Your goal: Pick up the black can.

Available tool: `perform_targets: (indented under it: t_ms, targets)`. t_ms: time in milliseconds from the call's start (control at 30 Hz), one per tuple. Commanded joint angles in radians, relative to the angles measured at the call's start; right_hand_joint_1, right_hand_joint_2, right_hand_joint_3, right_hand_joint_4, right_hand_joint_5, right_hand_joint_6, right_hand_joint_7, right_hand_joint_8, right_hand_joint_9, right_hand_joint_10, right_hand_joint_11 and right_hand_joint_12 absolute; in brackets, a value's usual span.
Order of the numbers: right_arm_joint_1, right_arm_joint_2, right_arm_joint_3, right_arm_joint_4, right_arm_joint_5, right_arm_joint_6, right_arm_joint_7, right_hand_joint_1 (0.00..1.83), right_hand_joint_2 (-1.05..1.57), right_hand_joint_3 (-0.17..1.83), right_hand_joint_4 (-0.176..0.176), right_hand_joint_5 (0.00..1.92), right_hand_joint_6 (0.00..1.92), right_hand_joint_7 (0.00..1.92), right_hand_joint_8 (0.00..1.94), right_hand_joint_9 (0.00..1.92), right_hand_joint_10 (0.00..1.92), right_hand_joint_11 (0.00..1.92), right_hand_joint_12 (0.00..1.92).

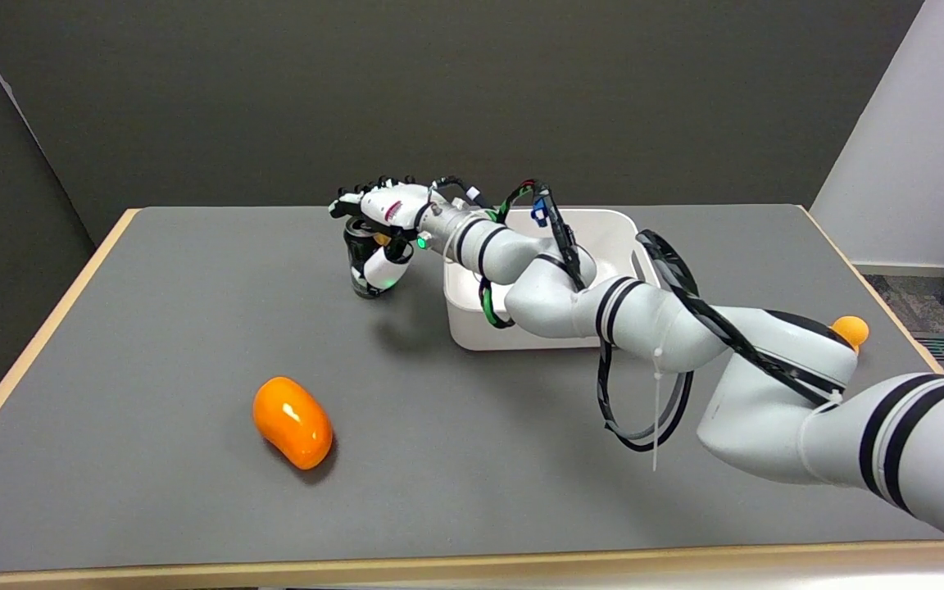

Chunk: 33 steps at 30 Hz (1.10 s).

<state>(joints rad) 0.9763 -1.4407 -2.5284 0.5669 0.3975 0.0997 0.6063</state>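
Observation:
The black can (358,260) stands upright on the grey table (152,328), left of the white bin. My right hand (387,215) reaches over it from the right. The thumb (382,270) lies across the can's near side and the other fingers curl over its top and far side, so the hand grips the can. The can's base looks to be on the table. Its far side and part of its top are hidden by the hand.
A white rectangular bin (603,233) sits right of the can, under my forearm. An orange mango-shaped object (292,421) lies at the front left. A small orange ball (851,329) shows behind my arm at the right. The table's wooden edge (38,344) runs along the left.

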Motion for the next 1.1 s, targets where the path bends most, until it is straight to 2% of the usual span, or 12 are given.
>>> perform_targets:
  t_ms: [33, 133, 167, 233, 467, 567, 733, 933, 1000, 1033, 1067, 1100]
  targets:
    - [-0.009, -0.003, -0.002, -0.004, -0.030, 0.004, -0.001, 0.94, 0.76, 0.91, 0.021, 0.21, 0.39, 0.48, 0.50, 0.26, 0.71, 0.00, 0.92]
    - [-0.011, -0.003, -0.002, -0.004, -0.062, 0.004, -0.001, 0.97, 0.79, 0.89, 0.024, 0.23, 0.41, 0.59, 0.75, 0.33, 0.78, 0.00, 0.94]
    - [-0.011, -0.003, -0.002, -0.004, -0.067, 0.005, -0.001, 1.03, 0.85, 0.80, 0.025, 0.23, 0.42, 0.61, 0.89, 0.35, 0.82, 0.00, 0.96]
    - [-0.011, -0.002, -0.002, -0.004, -0.070, 0.006, -0.001, 1.30, 1.14, 0.28, 0.021, 0.24, 0.50, 0.68, 1.50, 0.43, 0.95, 0.00, 0.98]
    - [-0.009, -0.001, -0.002, -0.004, -0.084, 0.008, -0.001, 1.30, 1.06, 0.43, 0.029, 0.25, 0.60, 0.69, 1.54, 0.53, 1.08, 0.00, 1.00]
    - [-0.008, -0.001, 0.000, -0.004, -0.104, 0.009, -0.001, 1.30, 1.03, 0.52, 0.033, 0.24, 0.68, 0.68, 1.60, 0.53, 1.20, 0.00, 1.00]
    - [-0.005, -0.001, 0.006, -0.004, -0.107, 0.018, -0.001, 1.30, 1.03, 0.54, 0.035, 0.24, 0.72, 0.68, 1.62, 0.52, 1.27, 0.00, 1.00]
    - [-0.001, 0.002, 0.104, 0.031, -0.156, 0.055, -0.014, 1.30, 1.02, 0.55, 0.040, 0.24, 0.78, 0.68, 1.62, 0.52, 1.30, 0.01, 1.00]
    - [-0.001, 0.009, 0.143, 0.068, -0.183, 0.061, -0.050, 1.30, 1.02, 0.55, 0.059, 0.29, 1.14, 0.69, 1.60, 0.55, 1.32, 0.07, 1.04]
    - [0.000, 0.014, 0.162, 0.095, -0.197, 0.064, -0.074, 1.30, 1.08, 0.45, 0.006, 0.35, 1.32, 0.67, 1.64, 0.55, 1.39, 0.09, 1.07]
    - [0.002, 0.021, 0.178, 0.122, -0.206, 0.064, -0.092, 1.29, 1.19, 0.28, -0.097, 0.44, 1.51, 0.64, 1.70, 0.53, 1.50, 0.10, 1.10]
    - [0.003, 0.024, 0.183, 0.133, -0.215, 0.064, -0.098, 1.27, 1.26, 0.17, -0.165, 0.51, 1.64, 0.63, 1.73, 0.52, 1.57, 0.13, 1.14]
